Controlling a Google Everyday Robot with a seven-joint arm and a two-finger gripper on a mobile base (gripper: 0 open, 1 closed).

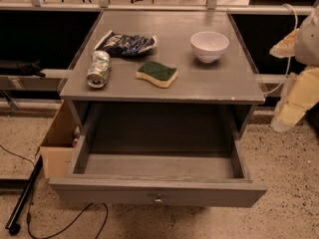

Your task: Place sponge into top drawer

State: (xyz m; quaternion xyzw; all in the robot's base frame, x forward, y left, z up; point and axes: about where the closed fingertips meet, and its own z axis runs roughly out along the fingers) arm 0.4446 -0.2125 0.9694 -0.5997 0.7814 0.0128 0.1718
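The sponge, pale yellow with a dark green top, lies flat near the middle of the grey cabinet top. The top drawer below it is pulled out toward me. Its inside looks empty, and a small round knob sits on the front panel. My arm hangs at the right edge of the view, off the cabinet's right side. My gripper is at its lower end, off the cabinet top's right edge and well above the open drawer, well apart from the sponge and holding nothing that I can see.
A white bowl stands at the back right of the top. A dark blue snack bag lies at the back left, with a tipped drink can in front of it. A brown cardboard box stands on the floor at the left, with cables nearby.
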